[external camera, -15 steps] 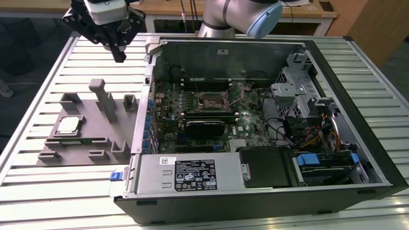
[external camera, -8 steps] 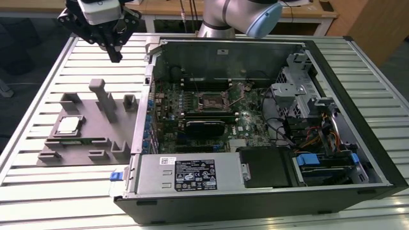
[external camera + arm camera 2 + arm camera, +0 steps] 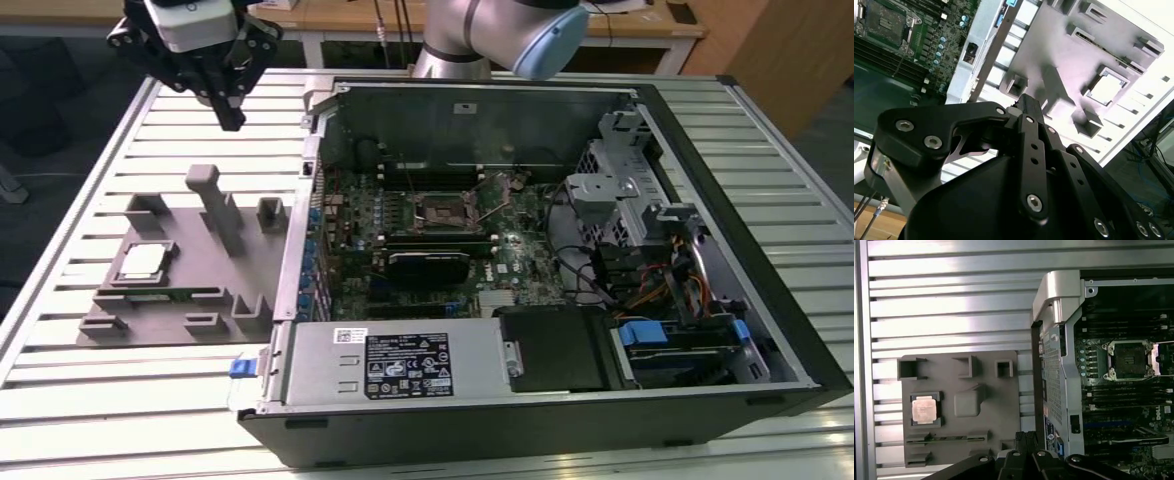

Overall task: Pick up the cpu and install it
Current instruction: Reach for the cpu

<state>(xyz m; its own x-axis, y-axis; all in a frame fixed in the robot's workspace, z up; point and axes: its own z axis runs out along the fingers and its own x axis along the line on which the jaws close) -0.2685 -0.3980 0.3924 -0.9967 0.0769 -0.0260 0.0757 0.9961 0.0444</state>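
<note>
Looking at the exterior view, you see your gripper (image 3: pixel 231 118) hanging clenched and empty above the slatted table (image 3: pixel 80 380), beyond the grey fixture tray (image 3: pixel 134 312). The cpu (image 3: pixel 143 262) lies flat in a square recess of that tray, well apart from the fingertips. Just beside the tray sits the open computer case (image 3: pixel 534 422), its motherboard socket (image 3: pixel 441 210) uncovered.

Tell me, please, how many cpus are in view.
1. The cpu sits in a recess of the grey holder, at the exterior view's left of the open computer case; the motherboard socket looks empty.
</note>
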